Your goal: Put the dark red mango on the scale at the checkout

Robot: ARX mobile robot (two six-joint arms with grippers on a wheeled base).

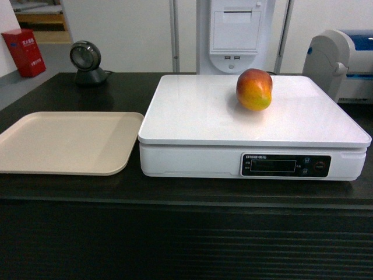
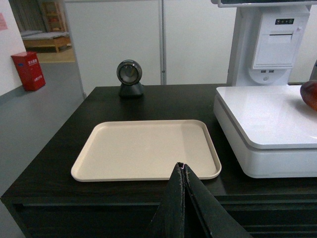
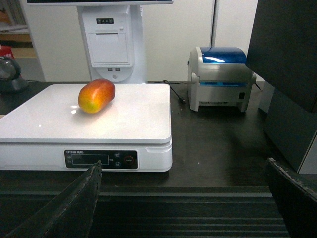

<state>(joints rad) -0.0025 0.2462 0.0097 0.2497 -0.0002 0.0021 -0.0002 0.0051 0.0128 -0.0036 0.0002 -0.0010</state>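
The dark red mango (image 1: 254,89) lies on the white platform of the scale (image 1: 198,116), near its middle, and nothing touches it. It also shows in the right wrist view, mango (image 3: 96,95) on scale (image 3: 129,114), and at the edge of the left wrist view (image 2: 310,94). The scale stands on the black checkout (image 1: 192,195). My left gripper (image 2: 182,167) is shut and empty, held in front of the counter edge near the beige tray. My right gripper (image 3: 183,166) is wide open and empty, low before the counter front. Neither gripper shows in the head view.
A beige tray (image 1: 64,143) lies empty left of the scale. A round barcode scanner (image 1: 86,63) stands at the back left, a receipt terminal (image 1: 234,32) behind the scale, a label printer (image 3: 218,77) to the right, and a dark box (image 3: 292,74) at the far right.
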